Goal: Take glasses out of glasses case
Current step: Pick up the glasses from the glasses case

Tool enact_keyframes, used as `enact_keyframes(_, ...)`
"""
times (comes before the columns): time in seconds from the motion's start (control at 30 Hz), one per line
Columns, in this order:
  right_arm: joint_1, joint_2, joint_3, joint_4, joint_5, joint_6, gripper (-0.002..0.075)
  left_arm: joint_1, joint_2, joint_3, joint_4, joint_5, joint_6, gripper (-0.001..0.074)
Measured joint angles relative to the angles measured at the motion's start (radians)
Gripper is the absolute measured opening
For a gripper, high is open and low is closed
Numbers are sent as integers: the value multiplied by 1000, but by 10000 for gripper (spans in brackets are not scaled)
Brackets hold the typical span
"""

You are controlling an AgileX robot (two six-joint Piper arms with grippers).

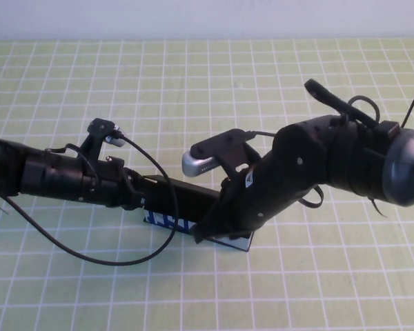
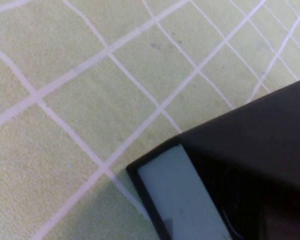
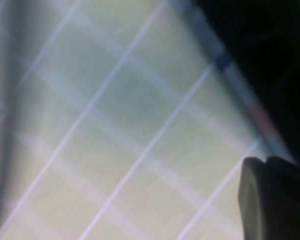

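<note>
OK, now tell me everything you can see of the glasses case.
The glasses case is a flat rectangular box with a matte black top and a white-and-blue printed side along its near edge. It lies on the green grid mat, near the middle, partly hidden under the right arm. The left hand is at its left end and the right hand is down at its right end; contact cannot be confirmed. The left wrist view shows a black corner beside a pale panel. Whether the lid is open cannot be told, and no glasses show.

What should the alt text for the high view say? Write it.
Both robot arms bend over a glasses case on a green checked table, hiding part of it: left gripper at its left end, right gripper shut at its right end.
</note>
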Motion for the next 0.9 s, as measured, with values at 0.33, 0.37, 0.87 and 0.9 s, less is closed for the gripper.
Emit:
enact_keyframes(0.33,-69,50,-103,-54,-110,57,-15,0,0,0,2,0,0,-4)
enact_keyframes(0.37,-77,63,-129,-54,-102,57,-15,0,0,0,2,0,0,-4)
enact_keyframes(0.87,-152,328,-434,-45,131,59,-16,0,0,0,20,9,-2,-4)
enact_keyframes(0.9,-152,331,-442,-45,138,59,-16,0,0,0,20,9,-2,-4)
